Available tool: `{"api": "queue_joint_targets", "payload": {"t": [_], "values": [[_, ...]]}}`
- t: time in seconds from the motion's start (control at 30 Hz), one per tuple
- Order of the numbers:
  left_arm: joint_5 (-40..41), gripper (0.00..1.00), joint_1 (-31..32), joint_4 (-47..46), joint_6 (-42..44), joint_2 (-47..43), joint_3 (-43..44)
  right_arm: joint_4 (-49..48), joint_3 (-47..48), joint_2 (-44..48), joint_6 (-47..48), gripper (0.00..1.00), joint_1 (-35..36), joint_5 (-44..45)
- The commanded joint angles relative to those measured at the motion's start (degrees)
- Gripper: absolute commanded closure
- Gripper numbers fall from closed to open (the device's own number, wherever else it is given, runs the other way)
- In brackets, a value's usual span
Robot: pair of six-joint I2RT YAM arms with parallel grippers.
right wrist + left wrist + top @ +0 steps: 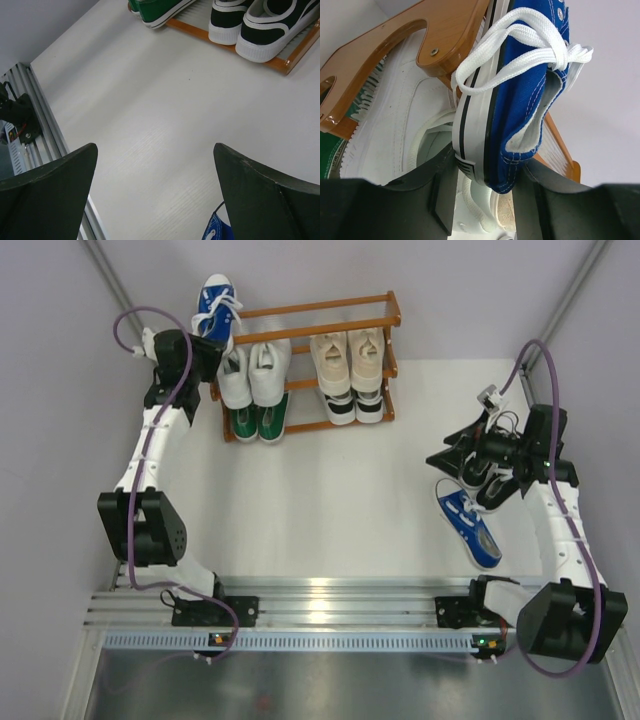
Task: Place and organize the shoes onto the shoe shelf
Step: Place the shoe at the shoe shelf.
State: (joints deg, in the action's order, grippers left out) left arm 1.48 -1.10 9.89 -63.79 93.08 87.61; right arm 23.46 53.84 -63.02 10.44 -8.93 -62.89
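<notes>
My left gripper [487, 200] is letting go of the heel of a blue canvas shoe [530, 95] with white laces, up against the left end post of the shoe shelf [450, 35]. From above, that blue shoe [215, 305] rests on the left end of the shelf's top tier. White [255, 370], beige [348, 355], green [260, 422] and black-and-white [352, 408] pairs sit on the rails. My right gripper [450, 452] stands open over bare table, nothing between its fingers [50, 185]. The other blue shoe [468, 525] lies beside it, and black canvas shoes [490, 480] lie partly hidden under the right arm.
Grey walls close in the table on the left, back and right. An aluminium rail [320, 600] carrying both arm bases runs along the near edge. In the right wrist view the shelf's bottom rail [280, 65] and black-and-white shoes [260, 25] lie ahead.
</notes>
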Motion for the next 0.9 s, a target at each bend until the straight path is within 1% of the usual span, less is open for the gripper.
{"api": "queue_joint_targets", "payload": {"t": [0.0,0.07,0.1,0.13,0.17,0.2,0.23,0.3,0.33,0.67,0.87], "values": [[-0.59,0.56,-0.39,-4.88,-0.46,-0.44,3.27,-2.46,-0.32,2.03,0.37,0.01,-1.09,-1.79],[-1.03,0.43,-0.39,-4.18,0.15,-0.70,3.79,-2.46,-0.32,1.94,0.37,0.01,-1.18,-1.88],[-1.12,0.30,-0.39,-4.00,0.85,-0.88,3.97,-2.46,-0.23,2.03,0.37,0.01,-1.27,-1.88],[-3.04,0.27,-0.48,-3.91,1.29,-1.05,4.06,-2.37,-0.32,2.03,0.46,0.01,-1.35,-1.88],[-3.58,0.20,-0.48,-3.57,1.65,-1.49,4.06,-2.37,-0.32,2.03,0.37,0.00,-1.44,-1.97],[-3.93,0.17,-0.48,-3.30,2.26,-1.76,4.06,-2.37,-0.32,2.12,0.46,0.01,-1.53,-1.88],[-4.81,0.10,-0.57,-2.86,2.61,-1.85,4.06,-2.46,-0.32,2.20,0.46,0.01,-1.70,-1.88],[-5.43,0.06,-0.74,-1.98,3.40,-2.72,3.88,-2.46,-0.32,2.20,0.46,0.01,-1.88,-1.88],[-5.95,0.02,-0.83,-1.72,3.67,-3.16,3.45,-2.46,-0.41,2.20,0.37,0.01,-1.88,-1.88],[-12.19,0.02,-1.36,-0.84,5.69,-7.47,-0.07,-2.55,-0.58,2.64,0.46,0.00,-2.58,-1.88],[-13.95,0.02,-1.53,0.74,5.61,-11.25,-4.81,-1.84,-0.32,2.73,1.08,0.01,-2.76,-1.36]]}}
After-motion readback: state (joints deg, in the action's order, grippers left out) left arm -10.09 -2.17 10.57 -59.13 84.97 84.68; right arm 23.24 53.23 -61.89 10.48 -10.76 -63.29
